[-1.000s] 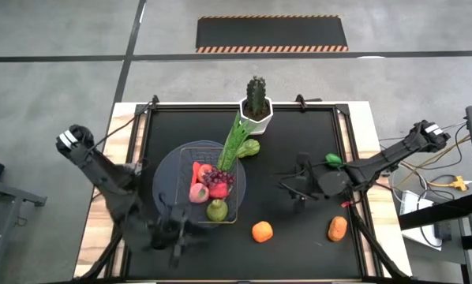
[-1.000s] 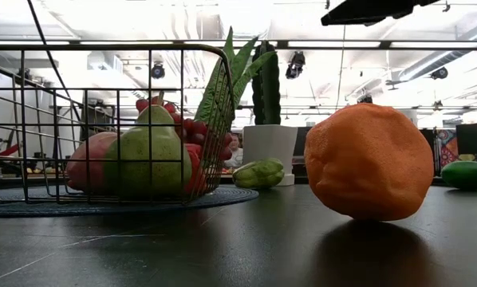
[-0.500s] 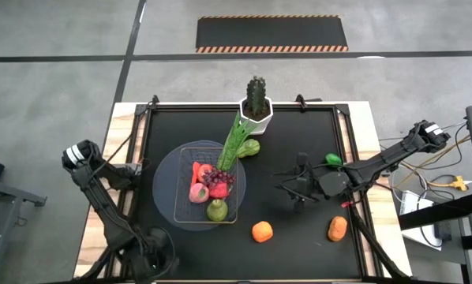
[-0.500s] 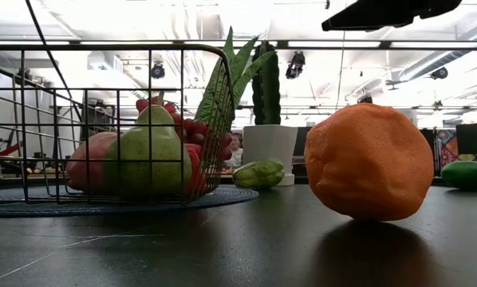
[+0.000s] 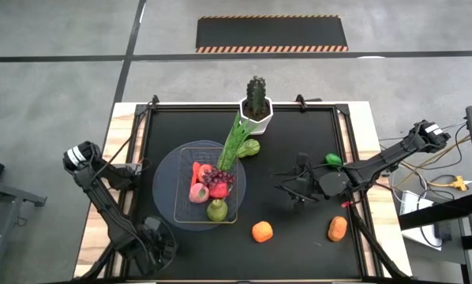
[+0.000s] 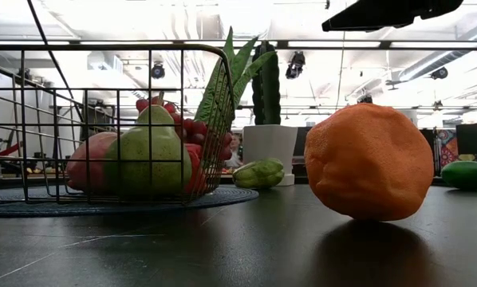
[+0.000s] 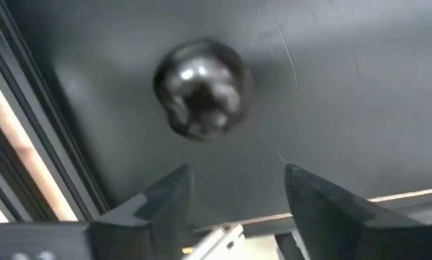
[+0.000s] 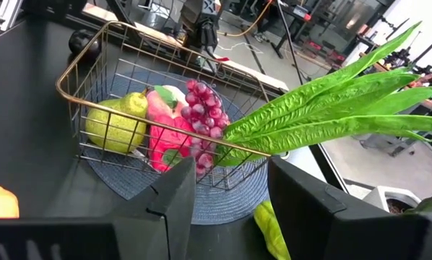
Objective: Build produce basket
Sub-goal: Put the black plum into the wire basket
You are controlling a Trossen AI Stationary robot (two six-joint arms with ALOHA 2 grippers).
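Black tabletop: my right gripper [image 5: 297, 186], fingers parted, empty, sat nearer loose orange [image 5: 261, 231] than left gripper [image 5: 151, 246], parted too; basket [image 5: 181, 170] lay between the two.

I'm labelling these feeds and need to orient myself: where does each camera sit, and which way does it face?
High: overhead, straight down; both arms, basket.
Low: tabletop level, facing an orange; arm overhead.
Left wrist: on the left arm, facing bare mat; open left gripper.
Right wrist: on the right arm, facing the basket; open right gripper.
All but the left wrist show the basket.

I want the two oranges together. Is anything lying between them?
No. In the high view, only bare black table lies between the near orange and the right-hand orange.
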